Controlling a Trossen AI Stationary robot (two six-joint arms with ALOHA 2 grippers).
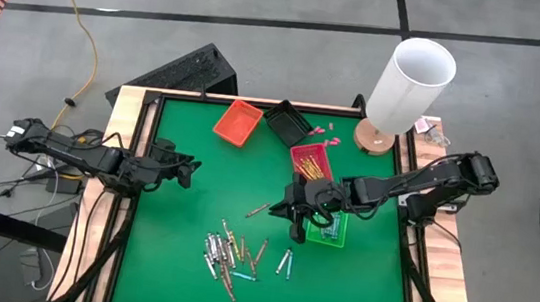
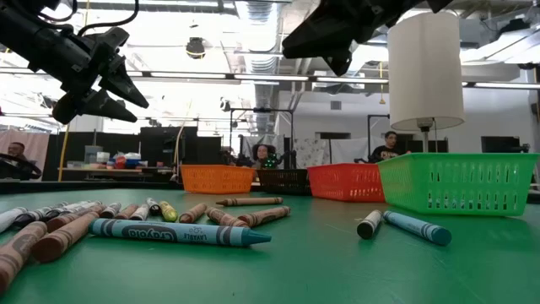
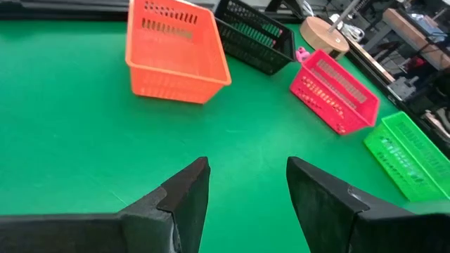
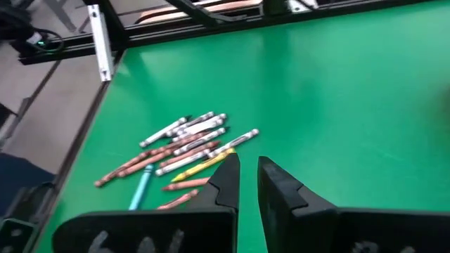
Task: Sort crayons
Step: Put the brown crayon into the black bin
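Several crayons (image 1: 229, 255) lie in a loose pile on the green mat near its front edge; the right wrist view shows the pile (image 4: 184, 151) ahead of the fingers. Two more crayons (image 1: 284, 263) lie to its right, and a single one (image 1: 257, 210) lies farther back. My right gripper (image 1: 294, 229) (image 4: 248, 165) hangs above the mat just left of the green tray (image 1: 327, 229), its fingers a narrow gap apart with nothing between them. My left gripper (image 1: 191, 168) (image 3: 246, 172) hovers open and empty over the mat's left side.
At the back of the mat stand an orange tray (image 1: 238, 123), a black tray (image 1: 286, 123) and a red tray (image 1: 311, 161) with crayons in it. A white-shaded lamp (image 1: 410, 83) stands at the back right corner. Small pink bits (image 1: 319, 129) lie near the black tray.
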